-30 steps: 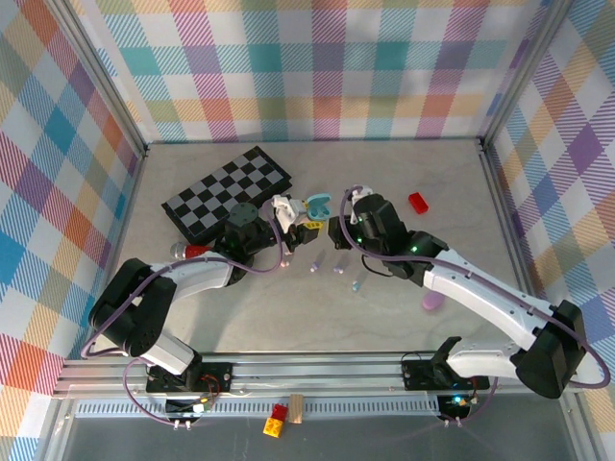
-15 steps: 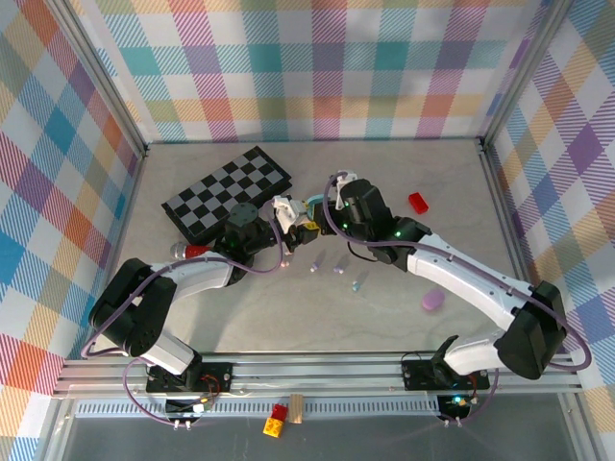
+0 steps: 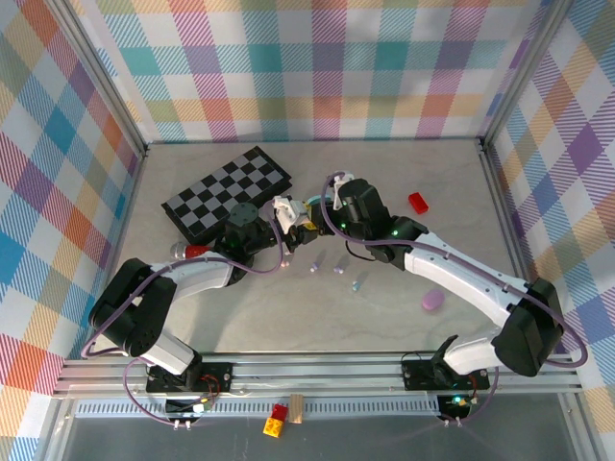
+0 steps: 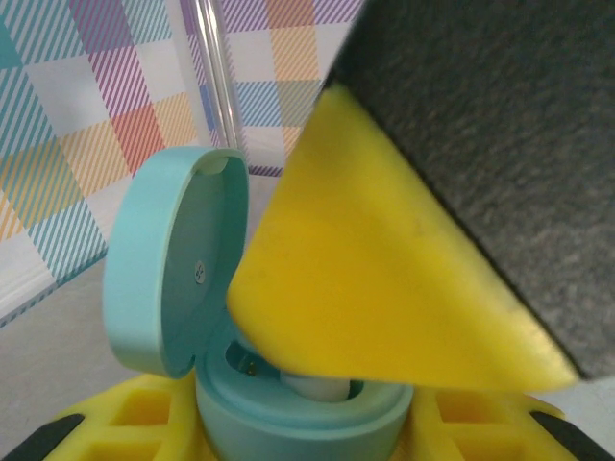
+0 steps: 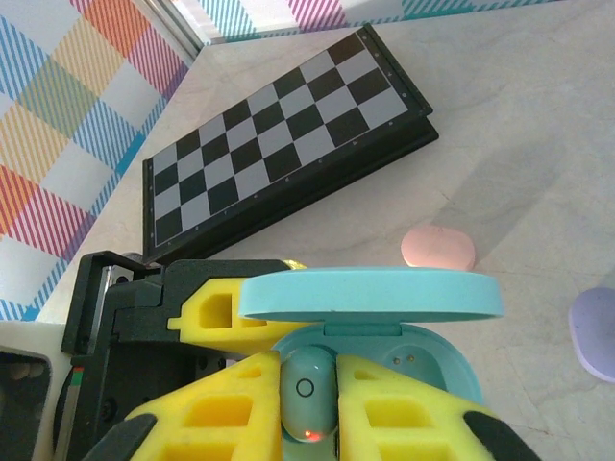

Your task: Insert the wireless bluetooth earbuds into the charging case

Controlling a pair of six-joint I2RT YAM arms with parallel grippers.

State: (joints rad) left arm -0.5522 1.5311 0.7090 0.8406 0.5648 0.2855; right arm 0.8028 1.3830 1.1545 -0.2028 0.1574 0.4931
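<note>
Teal earbud at the left socket of the open teal charging case.

The teal charging case stands open, its round lid hinged back at the rear and its body clamped between the yellow pads of the left end effector. A teal earbud, a small circle on its face, is pinched upright by the right end effector at the case's left socket; whether it is fully seated is hard to tell. Four loose earbuds, small and pastel, lie in a row on the desk just in front of the case.
</note>
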